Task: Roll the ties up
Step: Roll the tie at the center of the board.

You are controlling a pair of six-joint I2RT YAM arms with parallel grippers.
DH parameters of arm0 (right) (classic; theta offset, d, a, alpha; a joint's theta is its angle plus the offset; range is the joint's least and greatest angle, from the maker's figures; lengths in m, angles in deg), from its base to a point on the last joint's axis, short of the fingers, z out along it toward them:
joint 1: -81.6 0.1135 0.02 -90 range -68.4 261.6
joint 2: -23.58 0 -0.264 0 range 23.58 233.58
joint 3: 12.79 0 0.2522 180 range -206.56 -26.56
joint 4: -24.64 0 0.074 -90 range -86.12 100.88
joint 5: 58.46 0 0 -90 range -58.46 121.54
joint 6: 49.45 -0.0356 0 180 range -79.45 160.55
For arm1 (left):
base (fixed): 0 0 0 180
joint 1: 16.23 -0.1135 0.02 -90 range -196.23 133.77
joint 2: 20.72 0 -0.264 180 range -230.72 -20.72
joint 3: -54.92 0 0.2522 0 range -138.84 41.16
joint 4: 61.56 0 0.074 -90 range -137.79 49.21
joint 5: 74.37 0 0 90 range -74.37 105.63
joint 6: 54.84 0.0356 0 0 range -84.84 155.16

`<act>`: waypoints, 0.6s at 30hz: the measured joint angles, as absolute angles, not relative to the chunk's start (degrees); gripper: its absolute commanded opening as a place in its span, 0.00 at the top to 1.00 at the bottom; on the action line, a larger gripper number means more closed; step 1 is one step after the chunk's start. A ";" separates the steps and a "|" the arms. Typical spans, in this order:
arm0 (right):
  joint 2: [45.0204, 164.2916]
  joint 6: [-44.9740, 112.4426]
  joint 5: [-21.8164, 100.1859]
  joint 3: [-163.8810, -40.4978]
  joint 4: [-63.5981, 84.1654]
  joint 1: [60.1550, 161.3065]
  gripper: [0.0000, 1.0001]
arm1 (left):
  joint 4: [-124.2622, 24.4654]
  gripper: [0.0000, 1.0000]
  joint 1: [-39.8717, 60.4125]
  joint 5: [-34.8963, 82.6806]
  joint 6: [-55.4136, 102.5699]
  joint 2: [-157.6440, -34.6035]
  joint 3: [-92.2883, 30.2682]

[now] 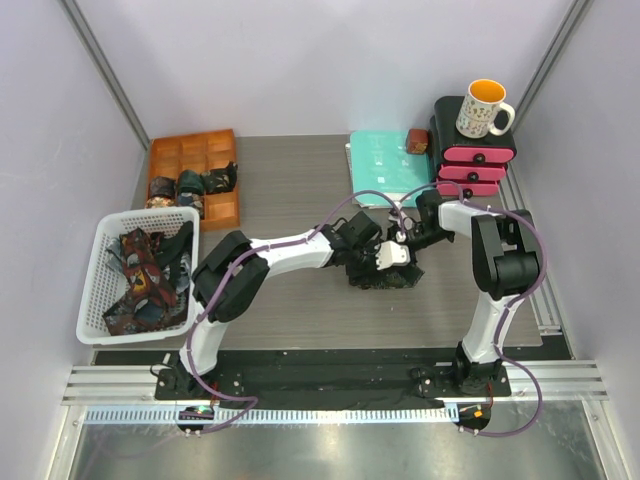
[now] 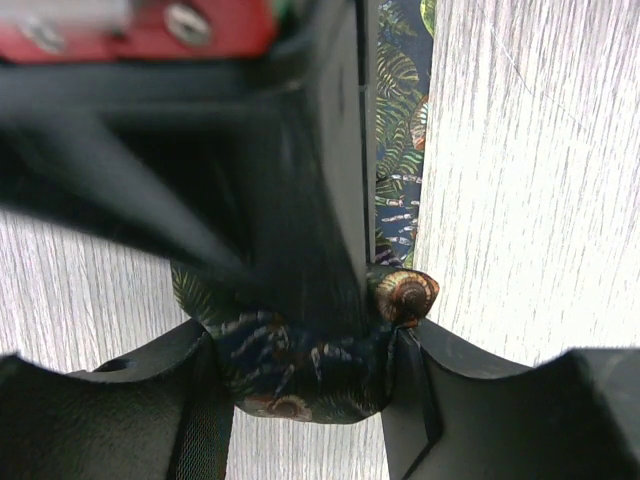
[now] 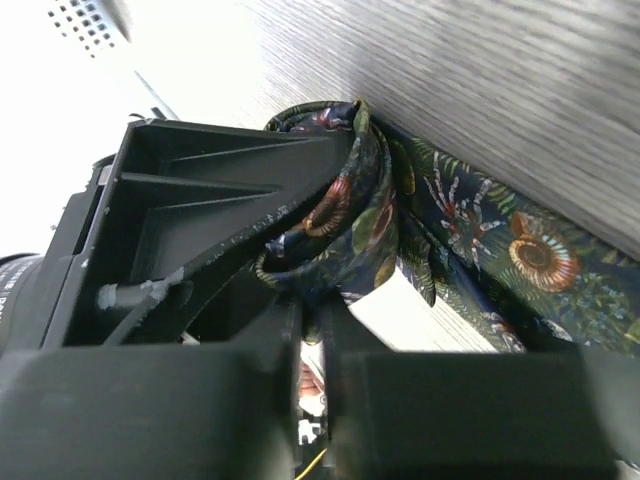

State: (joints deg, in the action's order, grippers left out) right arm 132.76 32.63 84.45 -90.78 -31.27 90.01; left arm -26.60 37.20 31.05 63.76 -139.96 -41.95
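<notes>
The tie (image 1: 383, 277) in work lies at the centre of the table (image 1: 290, 310), directly beneath the point where both end effectors meet. It is a dark fabric with a fern and shell print.

Left gripper (image 2: 310, 395): jaws about halfway apart. The rolled end of the tie sits between the two fingers (image 2: 150, 410) and fills the gap, with fabric touching the inner face of each. The unrolled strip runs flat along the table away from the roll.

Right gripper (image 3: 312, 365): jaws nearly together, with only a narrow slit between them. Fabric from the roll rests against the fingers from outside and is not pinched. In the left wrist view, this gripper meets the roll from the side opposite the left fingers.

The roll is therefore held by the left gripper only, at table level. The flat remainder of the tie trails beside the right gripper.

Other ties: loose ones lie in the white basket (image 1: 95, 290) at the left edge; rolled ones sit in the orange tray (image 1: 215, 150) at the far left.
</notes>
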 measured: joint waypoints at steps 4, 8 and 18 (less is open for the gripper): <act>133.90 32.45 85.83 -90.76 -31.34 89.44 0.99 | -28.35 0.37 36.54 32.41 63.58 -139.11 -40.68; 134.90 33.52 85.43 -90.72 -31.10 88.85 0.99 | -29.95 0.19 34.82 34.68 62.49 -137.03 -37.34; 138.84 36.12 84.75 -91.13 -32.15 87.08 0.99 | -31.72 0.00 28.59 38.00 54.16 -117.86 -25.58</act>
